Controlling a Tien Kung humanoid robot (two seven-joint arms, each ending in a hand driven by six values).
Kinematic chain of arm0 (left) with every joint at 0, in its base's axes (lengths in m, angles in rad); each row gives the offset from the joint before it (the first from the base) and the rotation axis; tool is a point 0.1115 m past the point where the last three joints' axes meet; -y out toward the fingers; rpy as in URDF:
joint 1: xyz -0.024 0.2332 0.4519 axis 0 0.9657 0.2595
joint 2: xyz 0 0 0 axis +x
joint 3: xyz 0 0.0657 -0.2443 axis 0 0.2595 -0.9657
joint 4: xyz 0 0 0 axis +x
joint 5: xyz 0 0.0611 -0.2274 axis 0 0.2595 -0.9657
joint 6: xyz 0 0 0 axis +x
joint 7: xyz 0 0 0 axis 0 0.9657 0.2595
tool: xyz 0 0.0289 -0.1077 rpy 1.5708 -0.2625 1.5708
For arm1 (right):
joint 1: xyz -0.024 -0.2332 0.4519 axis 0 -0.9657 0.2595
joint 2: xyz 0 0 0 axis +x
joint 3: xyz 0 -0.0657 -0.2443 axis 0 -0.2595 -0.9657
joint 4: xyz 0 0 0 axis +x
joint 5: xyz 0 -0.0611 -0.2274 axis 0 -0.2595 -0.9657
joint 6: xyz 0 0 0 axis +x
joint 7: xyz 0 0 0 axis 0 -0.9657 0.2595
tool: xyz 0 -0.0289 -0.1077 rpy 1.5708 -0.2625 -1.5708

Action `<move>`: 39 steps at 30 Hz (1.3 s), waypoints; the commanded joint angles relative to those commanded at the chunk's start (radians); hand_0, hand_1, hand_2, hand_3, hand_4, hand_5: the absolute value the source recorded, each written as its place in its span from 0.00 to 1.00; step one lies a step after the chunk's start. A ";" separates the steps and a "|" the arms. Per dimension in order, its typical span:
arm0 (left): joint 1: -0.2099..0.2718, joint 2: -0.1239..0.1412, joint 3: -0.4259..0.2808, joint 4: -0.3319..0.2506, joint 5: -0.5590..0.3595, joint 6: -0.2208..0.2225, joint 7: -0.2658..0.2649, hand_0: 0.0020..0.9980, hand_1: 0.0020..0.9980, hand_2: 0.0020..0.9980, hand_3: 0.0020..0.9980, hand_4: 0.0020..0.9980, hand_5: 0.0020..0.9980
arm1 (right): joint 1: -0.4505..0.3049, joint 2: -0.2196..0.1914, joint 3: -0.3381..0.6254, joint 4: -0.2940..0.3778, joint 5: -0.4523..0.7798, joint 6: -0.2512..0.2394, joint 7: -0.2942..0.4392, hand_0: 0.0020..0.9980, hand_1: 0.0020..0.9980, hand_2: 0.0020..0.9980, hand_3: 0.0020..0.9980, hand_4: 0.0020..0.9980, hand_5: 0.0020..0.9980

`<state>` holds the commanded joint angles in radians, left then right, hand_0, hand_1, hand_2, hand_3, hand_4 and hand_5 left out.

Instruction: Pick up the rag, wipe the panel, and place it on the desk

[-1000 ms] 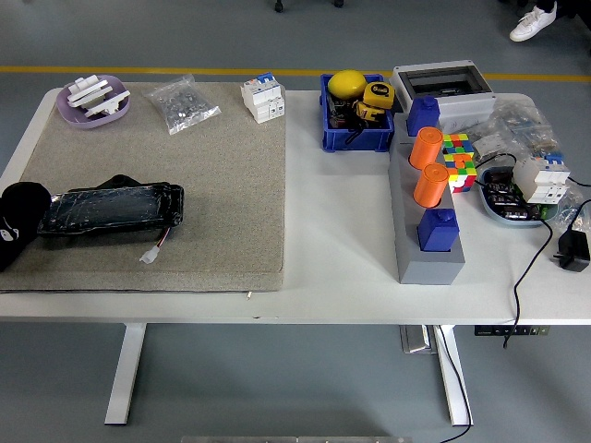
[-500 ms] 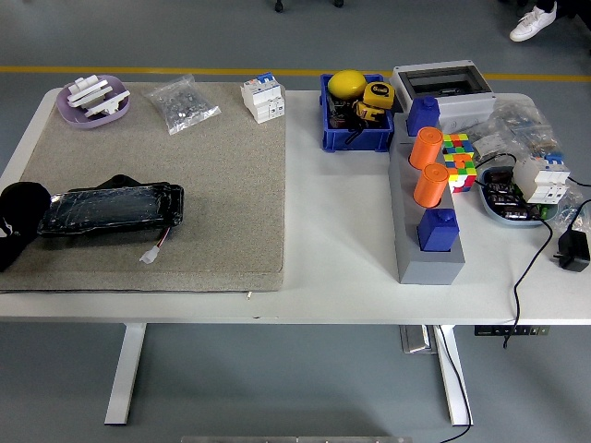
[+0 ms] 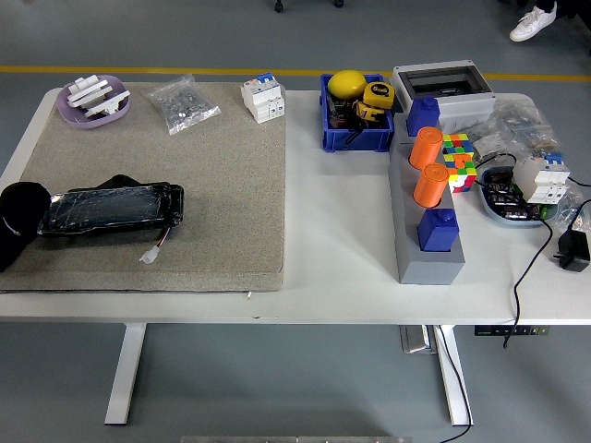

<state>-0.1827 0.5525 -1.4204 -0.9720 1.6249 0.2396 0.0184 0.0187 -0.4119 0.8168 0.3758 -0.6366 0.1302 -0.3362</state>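
The panel (image 3: 111, 209), a black slab wrapped in shiny film with a small white plug on a wire, lies on the grey mat (image 3: 212, 185) at the left. A black rounded mass (image 3: 20, 214) with small white marks sits at the picture's left edge, touching the panel's left end. It looks like the dark rag together with my left hand, and I cannot tell one from the other. My right arm does not show.
At the mat's far edge are a purple dish (image 3: 92, 100), a bag of small parts (image 3: 183, 103) and a white breaker (image 3: 262, 98). To the right stand a blue bin (image 3: 355, 113), a grey block with orange cylinders (image 3: 427, 208), a colour cube (image 3: 458, 159) and cables.
The lower part of the black mass at the left edge has drawn in slightly. Nothing else has moved.
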 joint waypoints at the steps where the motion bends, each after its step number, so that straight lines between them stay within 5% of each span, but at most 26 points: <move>1: 0.000 -0.002 -0.002 0.003 -0.022 0.003 -0.011 0.36 0.67 0.64 0.61 0.86 0.22 | 0.000 0.000 0.000 0.000 0.000 0.000 0.000 0.74 0.63 0.73 0.75 1.00 0.58; 7: 0.001 -0.039 -0.058 0.021 -0.151 0.062 -0.128 0.37 0.65 0.60 0.58 0.82 0.22 | 0.002 0.000 -0.008 0.001 0.003 0.000 -0.001 0.74 0.63 0.73 0.75 1.00 0.58; 14: -0.007 -0.079 -0.123 0.025 -0.288 0.064 -0.214 0.39 0.62 0.58 0.57 0.81 0.21 | 0.002 0.005 -0.001 0.002 0.002 -0.001 -0.001 0.74 0.63 0.73 0.75 1.00 0.58; 39: -0.003 -0.164 -0.148 0.045 -0.351 0.030 -0.265 0.39 0.60 0.58 0.58 0.76 0.17 | 0.000 0.013 -0.022 0.003 0.010 0.000 -0.004 0.74 0.63 0.73 0.75 1.00 0.59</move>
<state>-0.1860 0.3889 -1.5682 -0.9271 1.2737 0.2691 -0.2469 0.0192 -0.3992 0.7949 0.3792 -0.6267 0.1303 -0.3405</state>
